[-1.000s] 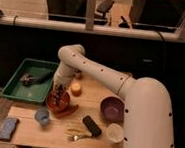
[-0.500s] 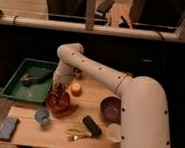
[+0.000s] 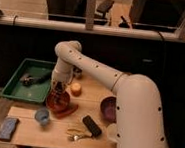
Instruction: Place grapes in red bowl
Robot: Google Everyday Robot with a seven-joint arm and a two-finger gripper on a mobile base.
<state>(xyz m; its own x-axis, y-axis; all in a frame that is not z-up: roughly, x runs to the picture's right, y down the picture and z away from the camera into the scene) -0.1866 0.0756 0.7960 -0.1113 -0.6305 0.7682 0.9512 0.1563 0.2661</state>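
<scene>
The red bowl (image 3: 57, 102) sits on the wooden table (image 3: 29, 131), left of centre, beside a reddish curved piece. My gripper (image 3: 58, 90) hangs straight down over the bowl, its tip well above the bowl's mouth. The white arm comes in from the lower right and bends over the bowl. The grapes do not show as a separate thing; the gripper and the bowl's dark inside hide that spot.
A green tray (image 3: 15, 89) with dark items stands left of the table. A small blue cup (image 3: 42, 116), a blue-grey sponge (image 3: 8, 128), a black block (image 3: 91, 126), a purple bowl (image 3: 107, 109), an orange fruit (image 3: 76, 90) and a yellow utensil (image 3: 74, 133) lie around.
The gripper has stayed over the red bowl, shifting only slightly. Nothing else has moved.
</scene>
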